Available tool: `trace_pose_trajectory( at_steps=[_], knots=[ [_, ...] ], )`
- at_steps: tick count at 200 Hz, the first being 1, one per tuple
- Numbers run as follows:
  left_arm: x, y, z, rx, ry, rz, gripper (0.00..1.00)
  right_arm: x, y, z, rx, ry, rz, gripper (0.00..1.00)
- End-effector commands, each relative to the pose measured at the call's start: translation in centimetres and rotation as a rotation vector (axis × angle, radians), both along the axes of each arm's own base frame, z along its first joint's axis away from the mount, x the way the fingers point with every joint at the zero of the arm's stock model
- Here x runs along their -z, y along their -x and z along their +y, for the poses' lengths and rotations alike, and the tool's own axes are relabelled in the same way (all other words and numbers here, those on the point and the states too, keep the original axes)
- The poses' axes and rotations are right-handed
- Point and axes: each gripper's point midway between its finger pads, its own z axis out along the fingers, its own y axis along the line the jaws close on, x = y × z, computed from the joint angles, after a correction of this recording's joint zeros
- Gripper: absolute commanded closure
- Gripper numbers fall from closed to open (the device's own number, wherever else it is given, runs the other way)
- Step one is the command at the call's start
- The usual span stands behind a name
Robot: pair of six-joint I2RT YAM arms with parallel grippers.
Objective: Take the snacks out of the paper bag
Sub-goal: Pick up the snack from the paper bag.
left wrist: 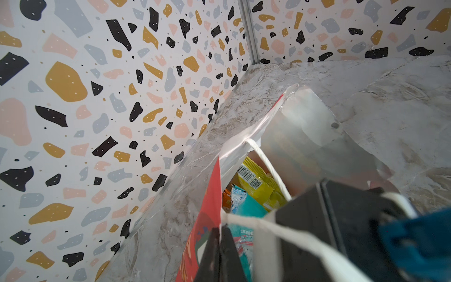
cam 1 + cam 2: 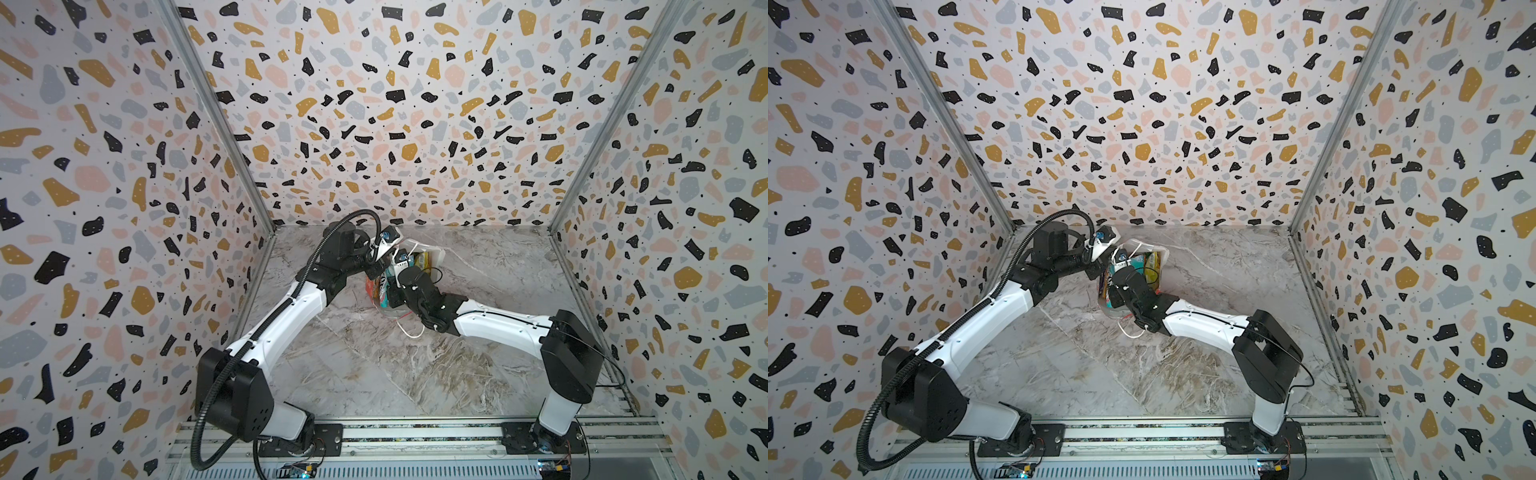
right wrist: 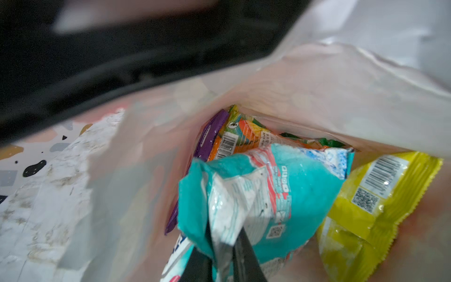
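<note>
Snacks (image 3: 280,171): crinkly foil packets, all inside paper bag (image 3: 317,85), white within. Teal packet (image 3: 305,195) on top, crumpled edge pinched between nearly closed fingers of right end effector (image 3: 224,230), which points down into bag mouth. Yellow packet (image 3: 378,207) just beside grip; purple packet (image 3: 210,136) and orange packet (image 3: 244,141) beyond, deeper. Left end effector (image 1: 220,244) clamped tight on bag's red rim. Bag sits on marble surface (image 2: 374,365).
</note>
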Motion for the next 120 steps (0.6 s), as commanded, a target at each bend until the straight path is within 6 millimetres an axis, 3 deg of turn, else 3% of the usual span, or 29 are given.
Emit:
trace_pose_trajectory(
  at_steps=[1,34,74,120],
  knots=[
    [-0.4,0.8,-0.4,0.028,0.005,-0.014,1.0,-6.0,0.7,0.4,-0.068,-0.113,-0.101,1.0],
    [-0.4,0.7,-0.3,0.023,0.006,-0.014,1.0,-7.7,1.6,-0.5,-0.119,-0.142,-0.115,1.0],
    [-0.5,0.6,-0.3,0.017,0.012,-0.017,1.0,-11.3,4.7,-1.8,-0.269,-0.196,-0.171,1.0],
    [-0.8,0.5,-0.4,0.015,0.025,-0.025,1.0,-13.3,6.4,-4.1,-0.37,-0.25,-0.224,1.0]
  ],
)
